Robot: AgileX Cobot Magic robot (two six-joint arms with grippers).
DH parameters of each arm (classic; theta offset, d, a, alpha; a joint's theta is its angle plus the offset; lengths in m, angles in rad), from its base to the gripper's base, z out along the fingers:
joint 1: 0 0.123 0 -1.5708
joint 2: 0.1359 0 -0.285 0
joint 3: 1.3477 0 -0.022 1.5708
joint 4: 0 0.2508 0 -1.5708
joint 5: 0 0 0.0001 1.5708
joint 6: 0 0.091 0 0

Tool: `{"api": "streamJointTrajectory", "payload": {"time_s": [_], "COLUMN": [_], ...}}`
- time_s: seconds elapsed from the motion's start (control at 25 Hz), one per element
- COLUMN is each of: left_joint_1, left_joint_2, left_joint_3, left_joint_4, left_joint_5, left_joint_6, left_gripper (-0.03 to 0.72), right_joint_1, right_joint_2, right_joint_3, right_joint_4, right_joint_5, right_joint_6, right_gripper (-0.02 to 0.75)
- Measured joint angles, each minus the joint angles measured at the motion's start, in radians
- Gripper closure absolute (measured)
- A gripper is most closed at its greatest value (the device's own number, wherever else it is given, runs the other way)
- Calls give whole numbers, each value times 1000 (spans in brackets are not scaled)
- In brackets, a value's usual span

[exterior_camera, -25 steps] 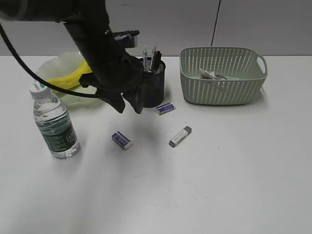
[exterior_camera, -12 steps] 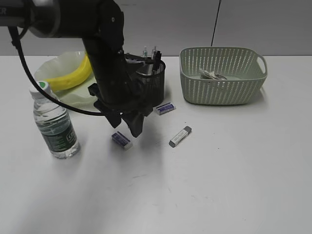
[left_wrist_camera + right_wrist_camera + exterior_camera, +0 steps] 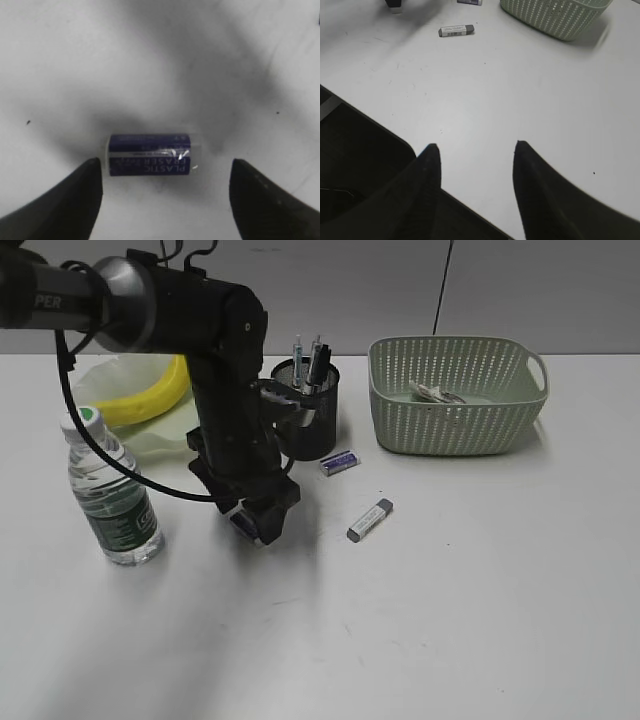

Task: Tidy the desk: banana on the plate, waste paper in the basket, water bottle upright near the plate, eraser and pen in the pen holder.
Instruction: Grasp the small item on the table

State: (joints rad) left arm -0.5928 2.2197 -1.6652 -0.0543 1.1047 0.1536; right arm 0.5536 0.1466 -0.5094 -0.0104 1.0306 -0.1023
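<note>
From my seat the desk [image 3: 470, 620] fills nearly everything, a plain white top with faint scuffs. The biggest thing on it is my left arm [image 3: 215, 370], a dark column planted in the middle-left that hides part of the plate [image 3: 110, 375] and blocks the front-left of the pen holder [image 3: 312, 425]. The basket [image 3: 455, 400] sits well to the right at the back, sage green with perforated walls, and I can see the waste paper [image 3: 436, 393] lying inside it. The plate is pale green with a ruffled rim and the banana [image 3: 150, 398] lies across it, yellow and curved. The water bottle [image 3: 108, 490] stands upright in front of the plate, clear with a dark label and a white cap. The pen holder, black mesh, has pens [image 3: 308, 360] standing in it. Just beside its base lies a purple eraser [image 3: 339, 462], and further forward a grey-tipped eraser [image 3: 369, 520]. The left gripper [image 3: 165, 192] is low over the desk with its jaws spread wide either side of a third eraser [image 3: 149, 154], blue-purple sleeve reading "PLASTIC ERASER", lying flat and gripped by neither finger. The right gripper [image 3: 475, 150] hangs above bare desk, jaws apart and holding nothing.
</note>
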Motion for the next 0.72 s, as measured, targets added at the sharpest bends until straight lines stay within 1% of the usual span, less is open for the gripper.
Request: {"api": "streamJointTrajectory", "payload": {"time_s": [0.36,0.56,0.72], "left_joint_1": [-1,-1,-1], "left_joint_2": [8,22,24], "left_joint_3": [0,0,-1], "left_joint_4": [0,35,41], "left_joint_5": [-54,-54,-55], "left_joint_6": [7,7,10], "left_gripper": [97,97,95], "right_joint_1": [0,0,0], "right_joint_2": [-1,-1,-1], "right_joint_3": [0,0,0], "right_joint_4": [0,0,0], "right_joint_5": [0,0,0], "right_joint_6": [0,0,0], "right_gripper": [354,354,354]}}
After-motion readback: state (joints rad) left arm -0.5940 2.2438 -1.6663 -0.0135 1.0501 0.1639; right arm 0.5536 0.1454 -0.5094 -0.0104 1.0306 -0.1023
